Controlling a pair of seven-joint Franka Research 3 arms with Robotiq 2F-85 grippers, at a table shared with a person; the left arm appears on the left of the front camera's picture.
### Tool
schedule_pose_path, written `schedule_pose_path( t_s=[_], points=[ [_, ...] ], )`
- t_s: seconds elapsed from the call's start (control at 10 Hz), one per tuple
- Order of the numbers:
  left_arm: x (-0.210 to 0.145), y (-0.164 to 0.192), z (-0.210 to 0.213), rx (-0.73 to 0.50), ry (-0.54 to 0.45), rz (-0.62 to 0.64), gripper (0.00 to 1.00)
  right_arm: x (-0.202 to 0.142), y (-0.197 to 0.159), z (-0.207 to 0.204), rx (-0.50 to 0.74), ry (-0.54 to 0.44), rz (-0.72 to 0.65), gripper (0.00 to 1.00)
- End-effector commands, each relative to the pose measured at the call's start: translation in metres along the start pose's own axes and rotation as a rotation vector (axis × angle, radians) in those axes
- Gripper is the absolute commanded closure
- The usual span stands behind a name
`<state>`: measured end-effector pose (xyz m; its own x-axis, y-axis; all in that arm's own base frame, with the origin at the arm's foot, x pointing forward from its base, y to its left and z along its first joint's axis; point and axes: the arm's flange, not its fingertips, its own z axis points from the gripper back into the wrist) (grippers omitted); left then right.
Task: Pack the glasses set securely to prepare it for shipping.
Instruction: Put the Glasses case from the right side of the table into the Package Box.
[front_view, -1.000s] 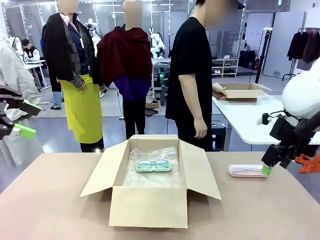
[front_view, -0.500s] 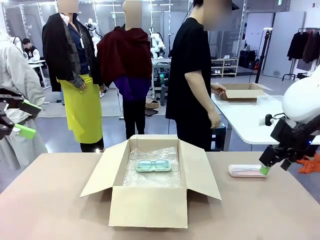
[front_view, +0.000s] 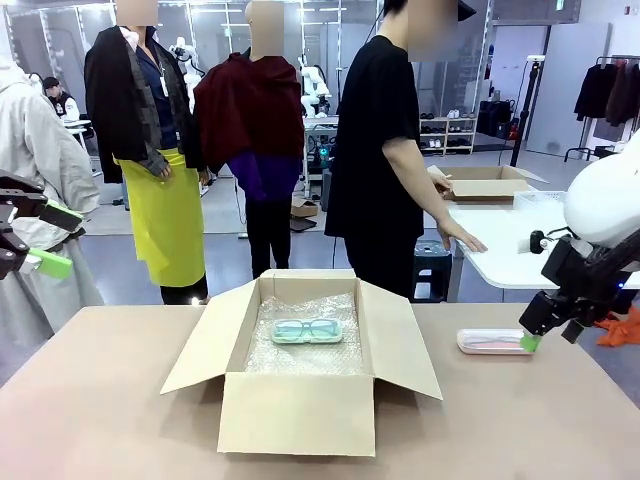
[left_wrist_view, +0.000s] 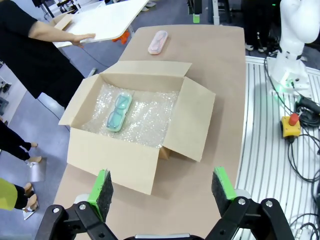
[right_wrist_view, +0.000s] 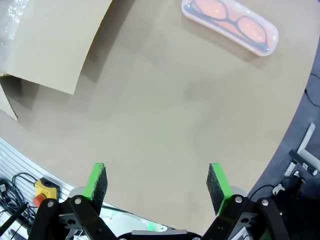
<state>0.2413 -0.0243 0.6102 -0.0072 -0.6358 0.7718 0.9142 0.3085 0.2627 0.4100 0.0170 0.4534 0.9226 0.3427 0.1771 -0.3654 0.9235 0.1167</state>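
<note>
- The left claw (left_wrist_view: 162, 187) (front_view: 52, 240) hangs high, off the robot's-left side of the tan table (left_wrist_view: 220, 75). Its two green-padded fingers (left_wrist_view: 102, 187) are spread wide with nothing between them.
- Ahead of and below this claw stands an open cardboard box (left_wrist_view: 125, 160) with its flaps folded outward, lined with clear bubble wrap (left_wrist_view: 150, 117).
- The mint-green pack (left_wrist_view: 119, 112) (front_view: 307, 330) lies flat on the wrap inside the box, showing its dark-rimmed glasses. It is well apart from the left claw's fingers and, in the wrist view, lies towards the left-hand finger's side.
- Farther out from the left claw, past the box, the salmon-pink pack (left_wrist_view: 157, 41) rests on the bare table.
- The right claw (right_wrist_view: 157, 182) (front_view: 535, 335) is also parted and grips nothing; only bare tabletop shows between its pads.
- The salmon-pink pack lies ahead of the right claw, beyond the fingertips and towards the right-hand finger in the wrist view. It touches neither finger, and a pair of glasses shows through its clear top.
- In the front view the right claw's green tip stands just at the right end of that pack.
- One flap of the box lies ahead of the right claw on the opposite side from the pack.
- A person in a black top (front_view: 385, 150) stands beyond the box, far from both claws, with one hand (front_view: 465, 240) laid on a white table (front_view: 500, 255) behind.
</note>
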Motion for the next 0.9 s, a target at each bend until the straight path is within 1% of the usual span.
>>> schedule_pose_path(
  t_s=[0.0,0.2,0.4,0.6,0.8],
  points=[
    [0.001,0.001,0.001,-0.006,-0.021,-0.015,0.00,0.030,-0.011,-0.006,0.049,0.017,-0.015,0.00],
    [0.001,0.001,0.001,-0.006,-0.021,-0.015,0.00,0.060,-0.022,-0.011,-0.005,0.000,-0.068,0.00],
    [0.001,0.001,0.001,-0.006,-0.021,-0.015,0.00,0.089,-0.035,-0.020,-0.031,0.007,-0.082,0.00],
    [0.001,0.001,0.001,-0.006,-0.021,-0.015,0.00,0.116,-0.051,-0.031,-0.087,0.006,-0.075,0.00],
    [0.001,0.001,0.001,-0.006,-0.021,-0.015,0.00,0.132,-0.062,-0.037,-0.097,0.002,-0.048,0.00]
  ],
)
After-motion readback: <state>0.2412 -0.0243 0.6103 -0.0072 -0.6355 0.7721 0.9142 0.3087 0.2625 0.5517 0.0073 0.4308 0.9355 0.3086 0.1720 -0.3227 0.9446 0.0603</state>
